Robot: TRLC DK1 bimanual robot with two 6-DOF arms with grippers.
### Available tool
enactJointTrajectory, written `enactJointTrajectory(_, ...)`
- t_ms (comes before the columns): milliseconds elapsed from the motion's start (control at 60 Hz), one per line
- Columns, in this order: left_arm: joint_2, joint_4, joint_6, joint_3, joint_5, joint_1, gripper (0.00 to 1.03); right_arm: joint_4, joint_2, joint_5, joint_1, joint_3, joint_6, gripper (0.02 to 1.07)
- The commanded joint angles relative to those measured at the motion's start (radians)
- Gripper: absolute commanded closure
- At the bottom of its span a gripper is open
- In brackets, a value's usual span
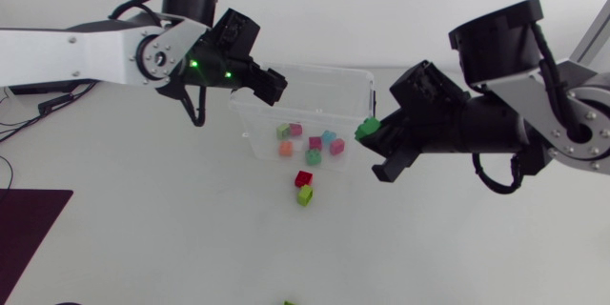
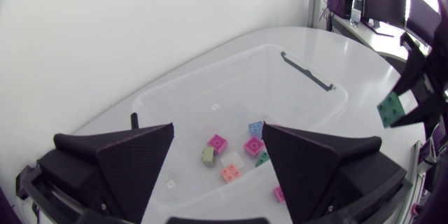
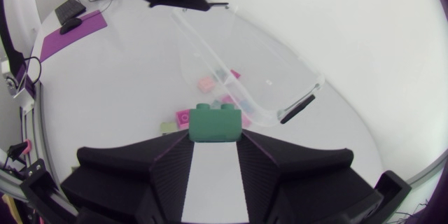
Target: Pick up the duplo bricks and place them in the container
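Observation:
A clear plastic container (image 1: 355, 84) stands at the middle of the table, with several small duplo bricks (image 1: 313, 143) in pink, orange, blue and green on its floor. My left gripper (image 1: 274, 83) hangs above its rear left corner, open and empty; in the left wrist view the bricks (image 2: 217, 142) show below the left gripper (image 2: 218, 131). My right gripper (image 1: 372, 135) is by the container's right wall, shut on a dark green brick (image 1: 366, 129), which sits between its fingertips in the right wrist view (image 3: 215, 124). A red brick (image 1: 304, 179) and a lime brick (image 1: 305, 194) lie together on the table just in front of the container.
Another lime piece (image 1: 287, 302) shows at the table's front edge. A dark purple mat (image 1: 27, 224) lies at the front left. The container's black handle clip (image 3: 297, 105) faces my right arm.

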Motion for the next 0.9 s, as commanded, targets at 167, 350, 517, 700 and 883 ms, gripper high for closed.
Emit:
enactJointTrajectory(167,-0.168,-0.086,0.07,-0.224,0.025,-0.064,0.13,0.046,0.151,0.0,-0.051,0.156,0.016,0.78)
enactJointTrajectory(350,-0.158,-0.129,0.111,-0.296,0.082,-0.098,0.13,0.09,0.278,0.0,-0.079,0.263,0.039,0.78)
enactJointTrajectory(517,-0.095,-0.127,0.125,-0.314,0.082,-0.141,0.13,0.133,0.392,-0.002,-0.083,0.349,0.071,0.78)
enactJointTrajectory(700,-0.043,-0.129,0.127,-0.306,0.08,-0.183,0.13,0.158,0.518,0.021,-0.086,0.456,0.09,0.78)
enactJointTrajectory(883,0.034,-0.135,0.127,-0.286,0.08,-0.226,0.13,0.173,0.622,0.058,-0.099,0.525,0.087,0.48)
